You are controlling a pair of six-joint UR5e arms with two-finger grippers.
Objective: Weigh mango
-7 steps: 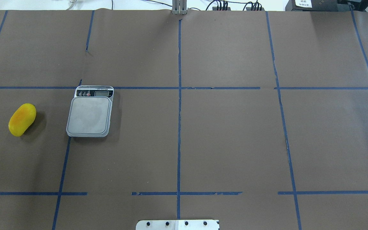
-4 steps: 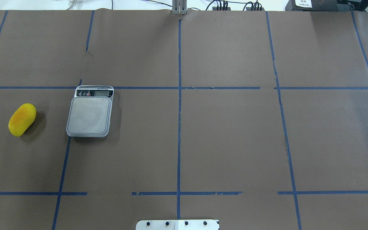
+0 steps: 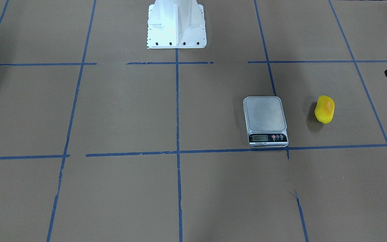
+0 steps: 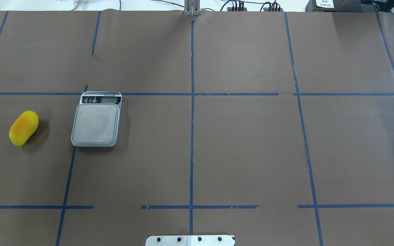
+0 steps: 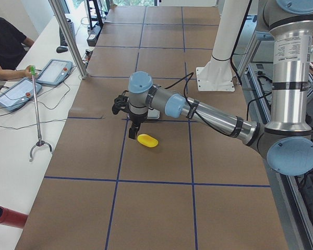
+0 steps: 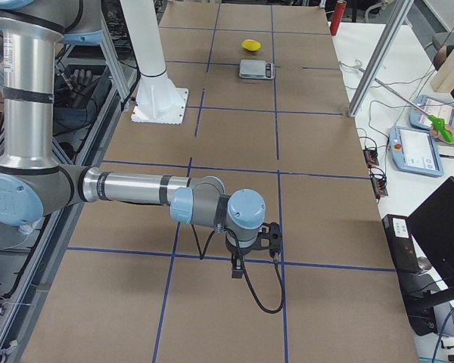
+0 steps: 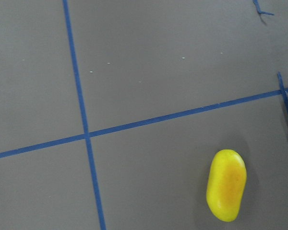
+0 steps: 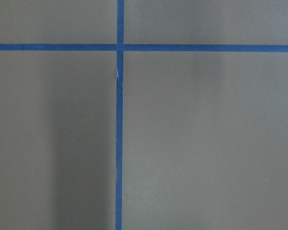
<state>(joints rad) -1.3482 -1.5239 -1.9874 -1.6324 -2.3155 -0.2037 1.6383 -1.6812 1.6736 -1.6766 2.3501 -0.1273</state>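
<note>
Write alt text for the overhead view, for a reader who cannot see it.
A yellow mango lies on the brown table, left of a small kitchen scale with nothing on it. Blue tape lines divide the table into squares.

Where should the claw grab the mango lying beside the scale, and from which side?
Grip the mango across its narrow middle, coming straight down from above. It lies flat with its long axis a little slanted, apart from the scale, so both long flanks are free. The rounded, glossy ends would probably slip out of a pinch.
</note>
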